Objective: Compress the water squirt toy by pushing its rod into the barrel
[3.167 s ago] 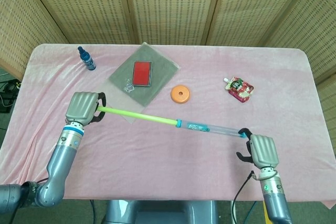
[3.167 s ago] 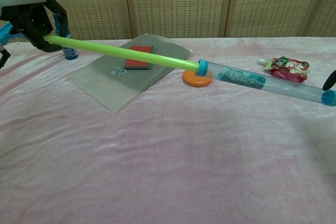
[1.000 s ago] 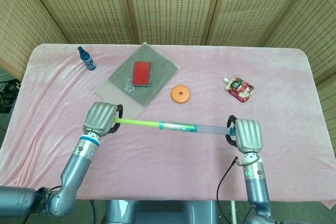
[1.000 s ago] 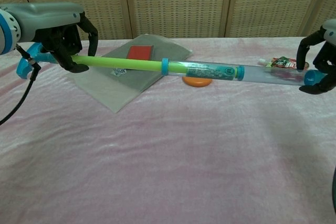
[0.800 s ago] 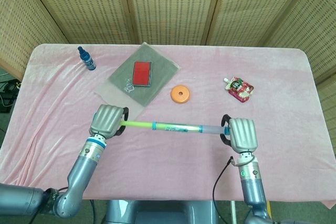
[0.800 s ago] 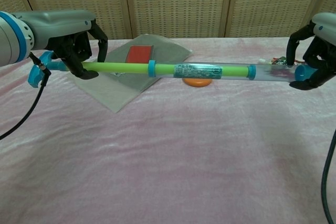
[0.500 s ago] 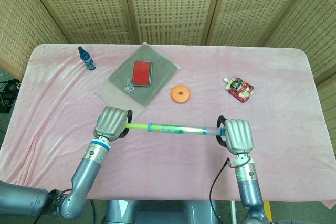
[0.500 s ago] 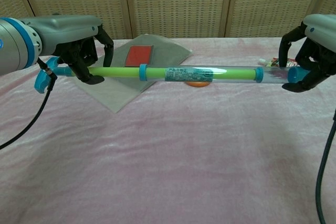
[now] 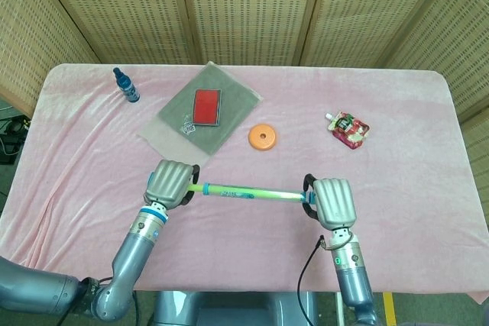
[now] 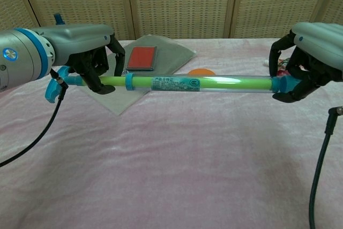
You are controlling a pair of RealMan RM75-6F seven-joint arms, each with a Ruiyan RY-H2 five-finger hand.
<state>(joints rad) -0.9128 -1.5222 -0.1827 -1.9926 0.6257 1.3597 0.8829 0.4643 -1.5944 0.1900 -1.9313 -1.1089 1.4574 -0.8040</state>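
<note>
The water squirt toy hangs level above the pink cloth, a clear barrel filled almost end to end by its lime green rod. Only a short stub of rod shows outside the barrel's blue collar. My left hand grips the rod's handle end. My right hand grips the barrel's blue tip. The two hands face each other across the toy.
A grey mat with a red card lies behind the toy, an orange disc beside it. A small blue bottle stands at the back left, a red pouch at the right.
The hands have come closer together and the green rod has slid further into the barrel, leaving a shorter stub. The toy has shortened since the first frames.
</note>
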